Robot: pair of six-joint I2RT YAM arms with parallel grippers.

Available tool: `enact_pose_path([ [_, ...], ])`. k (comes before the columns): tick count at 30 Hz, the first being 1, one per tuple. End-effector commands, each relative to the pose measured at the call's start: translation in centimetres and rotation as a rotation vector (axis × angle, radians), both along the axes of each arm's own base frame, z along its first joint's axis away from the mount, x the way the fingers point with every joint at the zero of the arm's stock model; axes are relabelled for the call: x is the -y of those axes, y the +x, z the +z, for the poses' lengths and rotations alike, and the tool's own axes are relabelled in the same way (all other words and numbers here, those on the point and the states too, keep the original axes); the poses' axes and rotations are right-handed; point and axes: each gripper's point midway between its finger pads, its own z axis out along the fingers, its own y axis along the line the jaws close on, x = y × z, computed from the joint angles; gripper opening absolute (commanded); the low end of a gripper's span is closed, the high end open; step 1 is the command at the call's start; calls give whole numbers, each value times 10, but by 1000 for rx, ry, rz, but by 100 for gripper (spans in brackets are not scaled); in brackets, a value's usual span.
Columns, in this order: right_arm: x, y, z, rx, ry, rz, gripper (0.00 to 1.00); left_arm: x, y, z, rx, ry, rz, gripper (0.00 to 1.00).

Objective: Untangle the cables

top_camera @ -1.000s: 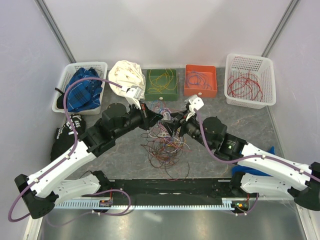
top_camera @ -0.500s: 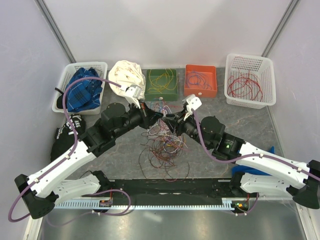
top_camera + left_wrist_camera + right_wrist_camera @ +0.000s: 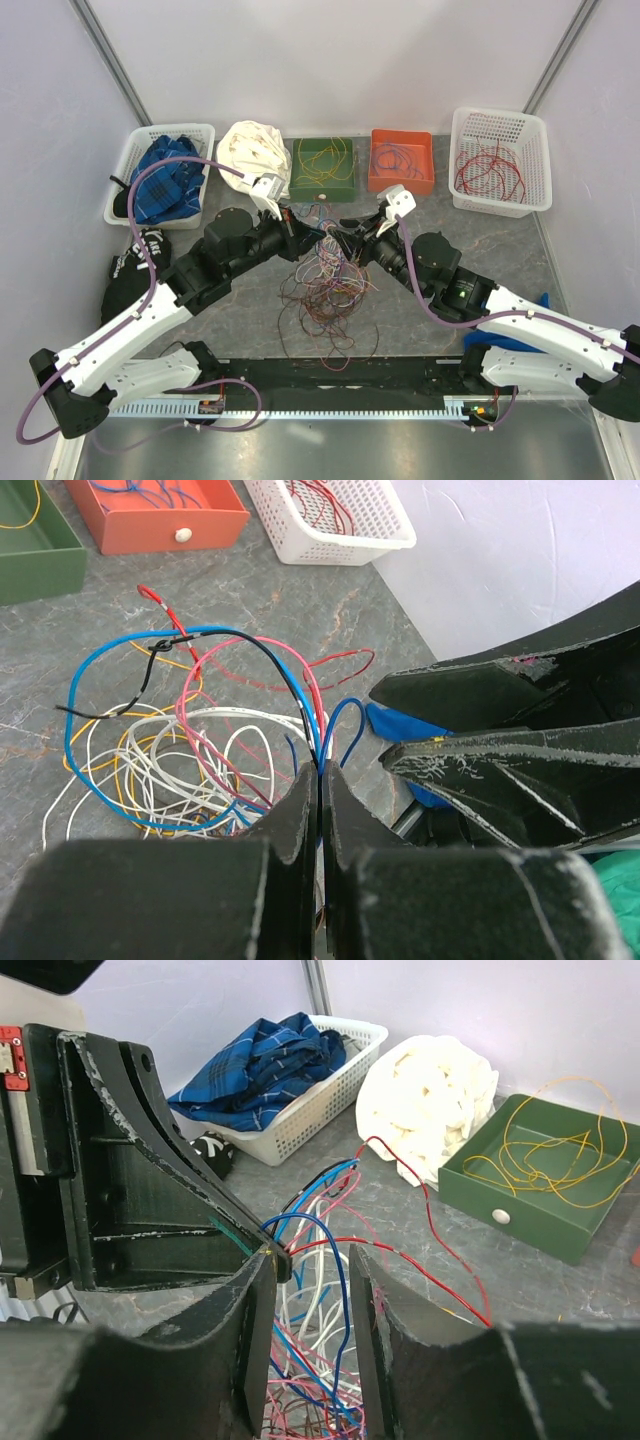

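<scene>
Cables (image 3: pixel 325 282), thin glossy loops, in closed left end effector (image 3: pixel 318 776); right end effector (image 3: pixel 315 1262) ajar.

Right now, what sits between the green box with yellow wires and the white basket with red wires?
An orange plastic tray sits between the green box and the white lattice basket, as the top view shows.

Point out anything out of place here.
A white cloth bundle lies loose between the white basket of clothes and the green box, in no container. The cables are one knotted heap mid-table, strands pinched in the shut left gripper.
</scene>
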Motion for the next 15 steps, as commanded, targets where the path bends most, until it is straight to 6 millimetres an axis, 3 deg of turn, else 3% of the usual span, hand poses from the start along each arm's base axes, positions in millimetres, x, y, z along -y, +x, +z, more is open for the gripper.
enact_pose_path([
  [1, 0, 3, 18, 31, 39, -15, 41, -3, -2, 14, 62, -15, -12, 2],
  [10, -3, 15, 4, 13, -8, -57, 38, -3, -5, 14, 58, -21, -18, 2],
  [11, -4, 15, 3, 13, -12, -57, 35, -3, -5, 15, 59, -22, -18, 2],
  [15, 2, 16, 9, 16, 14, -78, 5, -4, -4, 11, 56, -15, -12, 2],
])
